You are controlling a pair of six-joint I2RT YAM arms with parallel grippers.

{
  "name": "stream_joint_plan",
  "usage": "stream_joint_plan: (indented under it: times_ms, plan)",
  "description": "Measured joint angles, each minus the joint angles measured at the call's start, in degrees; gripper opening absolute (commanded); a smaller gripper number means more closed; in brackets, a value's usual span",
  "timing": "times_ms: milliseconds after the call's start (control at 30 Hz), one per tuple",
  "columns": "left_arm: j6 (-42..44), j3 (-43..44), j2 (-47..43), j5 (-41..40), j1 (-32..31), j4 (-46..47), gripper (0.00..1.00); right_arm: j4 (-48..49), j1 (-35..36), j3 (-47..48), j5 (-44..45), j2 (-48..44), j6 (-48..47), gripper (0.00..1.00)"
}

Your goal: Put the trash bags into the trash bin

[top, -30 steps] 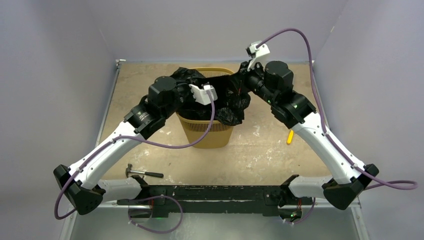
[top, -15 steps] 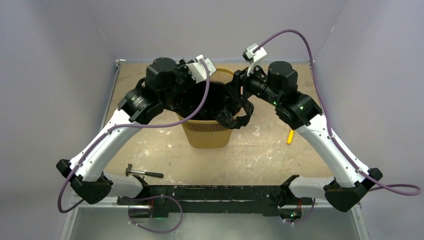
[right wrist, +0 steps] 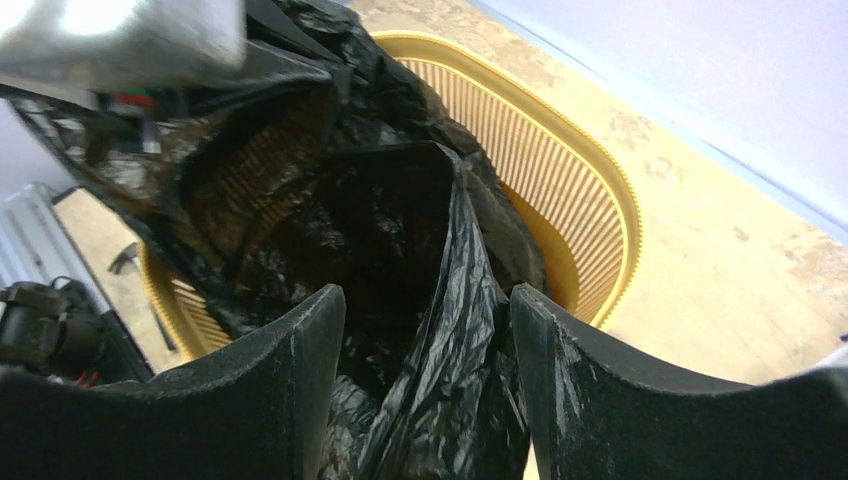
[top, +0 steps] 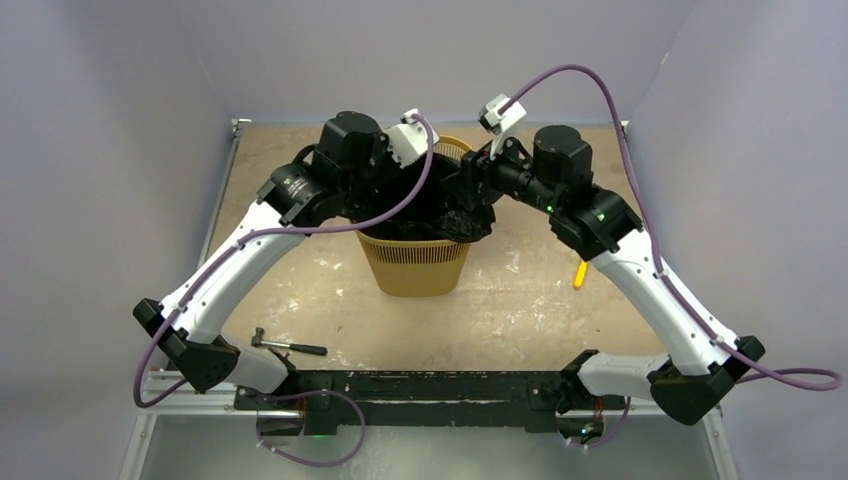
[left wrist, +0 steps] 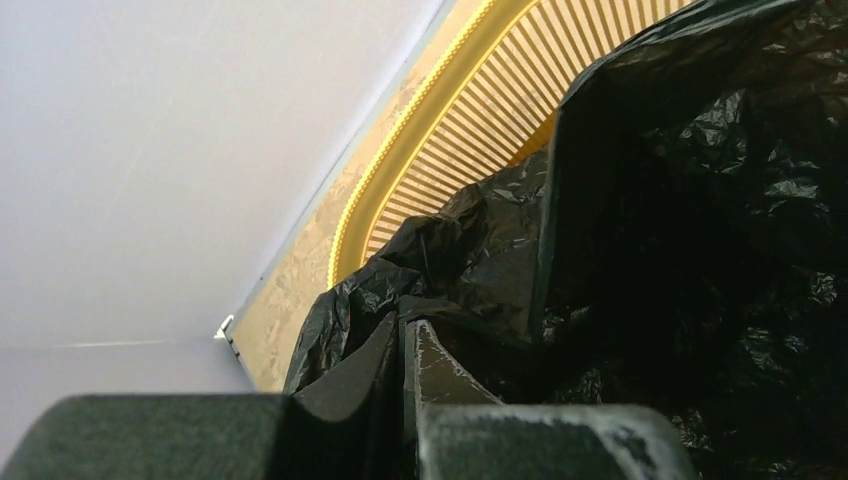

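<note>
Scene: Two robot arms meet over a yellow mesh bin [top: 415, 268] at the upper centre of the overhead view. The bin stands upright on a scuffed tan table [top: 540, 310].
Bag: A wrinkled, glossy black bag [top: 445, 205] fills the mouth of the bin. Its film lies partly inside and is bunched over the near rim toward the right.
Left gripper: The left gripper [left wrist: 402, 335] sits at the bottom of its wrist view, fingers pressed together on a fold of the bag that rises from their tips.
Right gripper: The right gripper [right wrist: 425, 295] has its fingers spread wide. A ridge of bag film stands between them; contact with either finger cannot be told.
Bin wall: Ribbed yellow wall shows bare at the right of the right wrist view.
Elsewhere: A hammer [top: 288, 346] lies at lower left. A small yellow object [top: 579, 273] lies right of the bin, well apart from it.
</note>
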Motion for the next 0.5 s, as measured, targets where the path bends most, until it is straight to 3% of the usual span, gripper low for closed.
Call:
stream_joint_plan:
  times_ms: [400,500]
  plan:
    - [-2.9,3.4,0.0,3.0,4.0,-2.3,0.0,0.5,0.0,0.1,4.8,1.9,-3.2,0.64]
    - [-3.3,3.9,0.0,3.7,4.3,-3.1,0.0,0.6,0.0,0.1,4.6,1.9,-3.4,0.59]
